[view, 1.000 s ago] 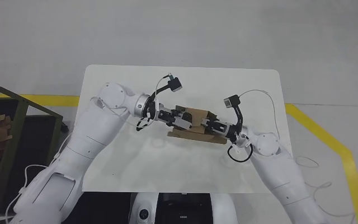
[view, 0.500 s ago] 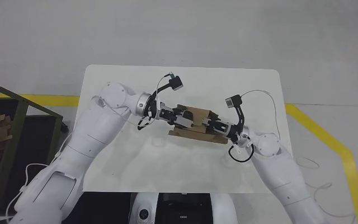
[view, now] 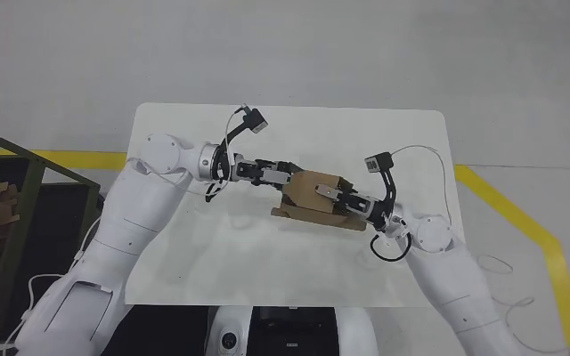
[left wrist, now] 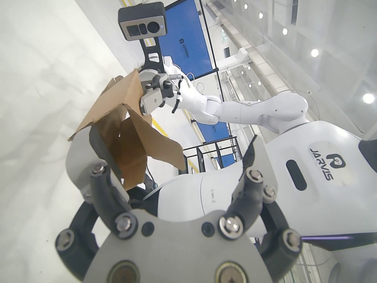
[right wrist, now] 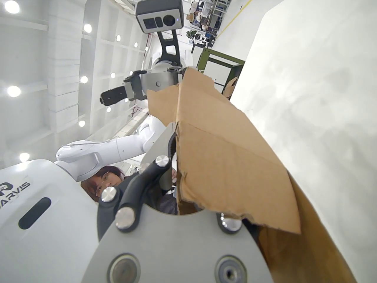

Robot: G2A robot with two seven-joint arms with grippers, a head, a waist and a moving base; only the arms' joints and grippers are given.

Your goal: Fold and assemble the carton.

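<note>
The carton [view: 303,205] is held up above the table [view: 267,258] centre, long axis left–right. Its right-hand wall is pinched by the right gripper [view: 334,194]; the left gripper [view: 285,176], fingers spread, sits at the left end — by judgement the nearer arm for folding the loose flaps [left wrist: 160,145] there.

One cardboard carton [view: 312,200], one white table [view: 178,258] — and two of the robot's own, left gripper [view: 287,174] and right gripper [view: 333,192].
</note>
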